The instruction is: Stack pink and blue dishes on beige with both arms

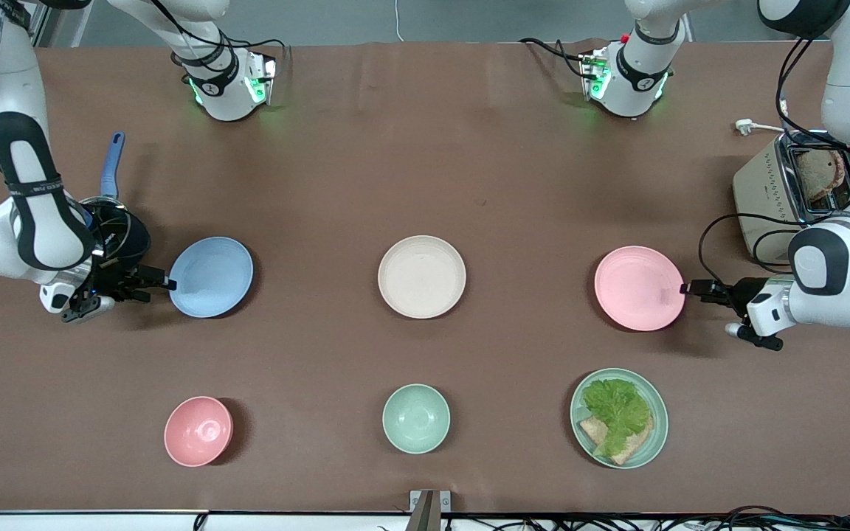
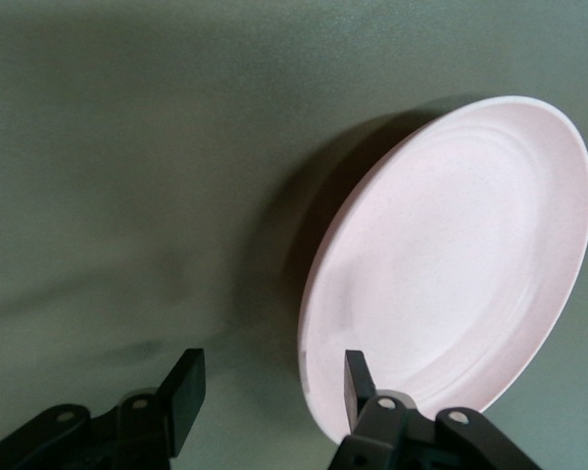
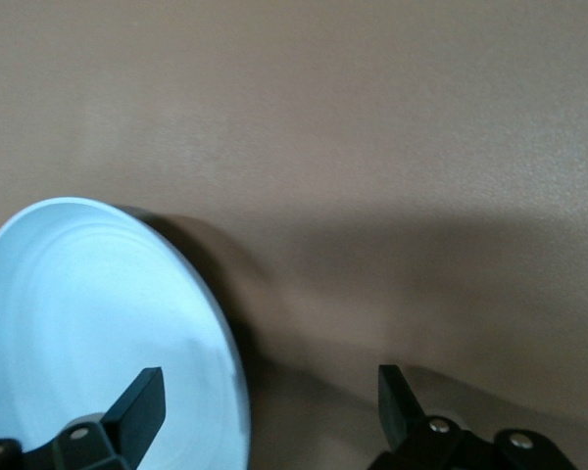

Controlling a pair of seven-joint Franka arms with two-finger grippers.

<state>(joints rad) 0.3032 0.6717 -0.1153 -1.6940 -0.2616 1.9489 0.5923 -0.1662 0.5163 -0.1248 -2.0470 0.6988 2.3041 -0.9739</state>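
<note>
A: Plates first. Where do the three sit?

B: In a row across the middle of the table [image 1: 469, 147]. The beige plate [image 1: 422, 276] is in the centre. The blue plate [image 1: 211, 276] lies toward the right arm's end, the pink plate [image 1: 639, 287] toward the left arm's end. Each rests flat on the brown cover, well apart from the others, nothing stacked on any.

A: And the right gripper [image 1: 163, 283]?

B: Low at the blue plate's outer rim. In the right wrist view its fingers [image 3: 137, 411] are spread wide, one over the plate's [image 3: 98, 333] inner face and the other over bare table, so the rim runs between them. It grips nothing.

A: The left gripper [image 1: 690, 288]?

B: Same story at the pink plate's outer edge. The left wrist view shows its fingers [image 2: 181, 397] parted, one by the plate's [image 2: 451, 264] rim and the other off on the table. The jaws hold nothing.

A: What else is on the table?

B: Nearer the front camera, another row: a small pink bowl [image 1: 198, 431], a green bowl [image 1: 415, 418], and a green plate [image 1: 654, 413] carrying lettuce [image 1: 615, 409] and bread [image 1: 595, 431]. A toaster [image 1: 772, 199] with a slice in it stands by the left arm, and a dark pot [image 1: 126, 232] with a blue handle sits under the right arm.
</note>
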